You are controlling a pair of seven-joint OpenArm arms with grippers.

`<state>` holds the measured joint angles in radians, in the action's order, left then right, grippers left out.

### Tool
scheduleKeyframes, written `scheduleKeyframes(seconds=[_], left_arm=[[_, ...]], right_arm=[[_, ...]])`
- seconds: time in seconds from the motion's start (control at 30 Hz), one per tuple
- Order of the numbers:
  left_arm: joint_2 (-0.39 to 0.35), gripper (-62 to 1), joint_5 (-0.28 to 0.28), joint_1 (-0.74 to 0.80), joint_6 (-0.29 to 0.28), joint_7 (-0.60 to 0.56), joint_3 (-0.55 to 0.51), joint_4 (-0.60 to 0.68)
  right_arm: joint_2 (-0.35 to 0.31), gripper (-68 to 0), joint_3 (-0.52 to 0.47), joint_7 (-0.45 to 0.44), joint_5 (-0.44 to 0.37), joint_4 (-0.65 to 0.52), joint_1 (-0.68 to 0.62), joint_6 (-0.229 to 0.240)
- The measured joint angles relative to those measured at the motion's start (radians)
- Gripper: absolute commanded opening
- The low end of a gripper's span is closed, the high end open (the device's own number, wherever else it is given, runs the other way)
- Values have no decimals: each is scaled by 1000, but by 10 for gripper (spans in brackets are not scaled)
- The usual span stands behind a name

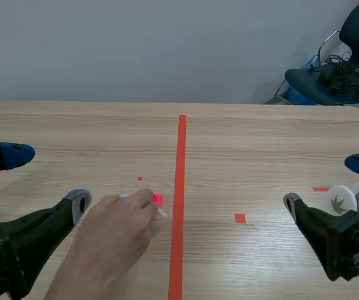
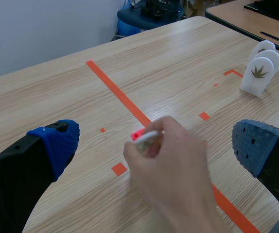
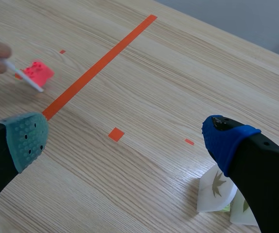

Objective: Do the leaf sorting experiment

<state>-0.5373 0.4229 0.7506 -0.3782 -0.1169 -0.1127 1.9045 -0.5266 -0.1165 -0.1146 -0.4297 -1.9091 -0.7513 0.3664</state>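
Three white leaf cards stand upright on the worktop, long axis vertical and printed faces turned towards my cameras. They sit just beside and partly under the blue-padded finger of my right jaws, which are spread wide. My left jaws are likewise spread; between them a person's hand pinches a white leaf card beside a pink block.

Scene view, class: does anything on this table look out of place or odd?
Yes: a person's hand is over the table beside the left gripper, holding a white leaf card at a small pink block near the tape line. The other leaf cards stand upright.
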Motion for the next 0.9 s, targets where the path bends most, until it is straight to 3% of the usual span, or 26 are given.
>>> scheduleKeyframes(seconds=[0.43, 0.73, 0.9], left_arm=[[0, 14, 0, 0, 0, 2, 0, 0], [0, 14, -7, -4, -8, 142, 0, 0], [0, 14, -85, -97, -14, 144, 51, -102]], right_arm=[[0, 4, 0, 0, 0, 0, 0, 0], [0, 4, 0, 2, 0, 0, 0, 0], [0, 4, 0, 3, 0, 0, 0, 0]])
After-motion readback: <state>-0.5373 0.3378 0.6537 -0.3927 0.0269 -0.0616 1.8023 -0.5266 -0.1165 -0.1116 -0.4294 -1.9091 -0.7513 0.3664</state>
